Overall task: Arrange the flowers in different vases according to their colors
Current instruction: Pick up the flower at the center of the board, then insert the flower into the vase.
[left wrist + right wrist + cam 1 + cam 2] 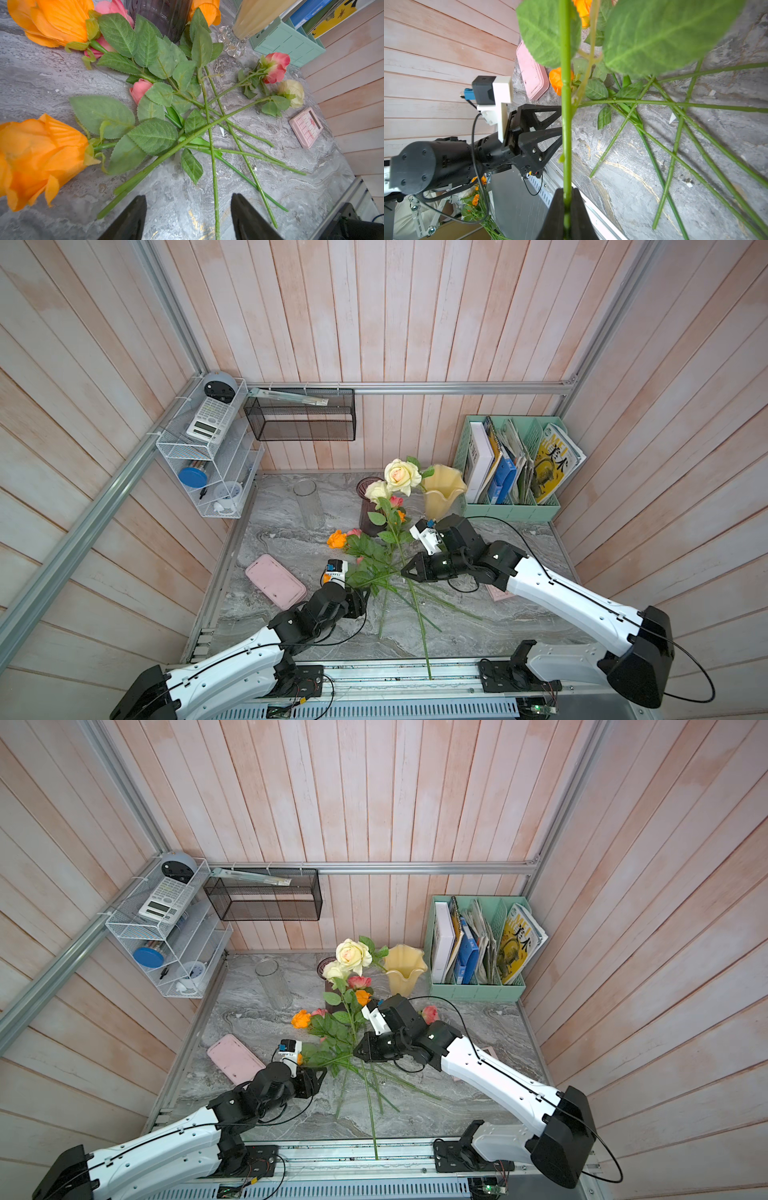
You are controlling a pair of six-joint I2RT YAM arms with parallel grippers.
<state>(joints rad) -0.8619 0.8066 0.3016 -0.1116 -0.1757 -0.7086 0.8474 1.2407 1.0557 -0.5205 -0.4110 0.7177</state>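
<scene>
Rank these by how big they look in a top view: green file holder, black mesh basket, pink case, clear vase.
1. green file holder
2. black mesh basket, mounted higher, so nearer the camera
3. pink case
4. clear vase, only slightly smaller

Both top views look steeply down on the grey marbled tabletop [490, 635]. Close behind the left gripper [188, 199] and right gripper [568, 191], wrist cameras share the crossed green rose stems [209, 133] ahead.

White-shelled arms [573, 593], black joints [498, 560], black hands [404, 572], looping black cables [473, 141].
</scene>
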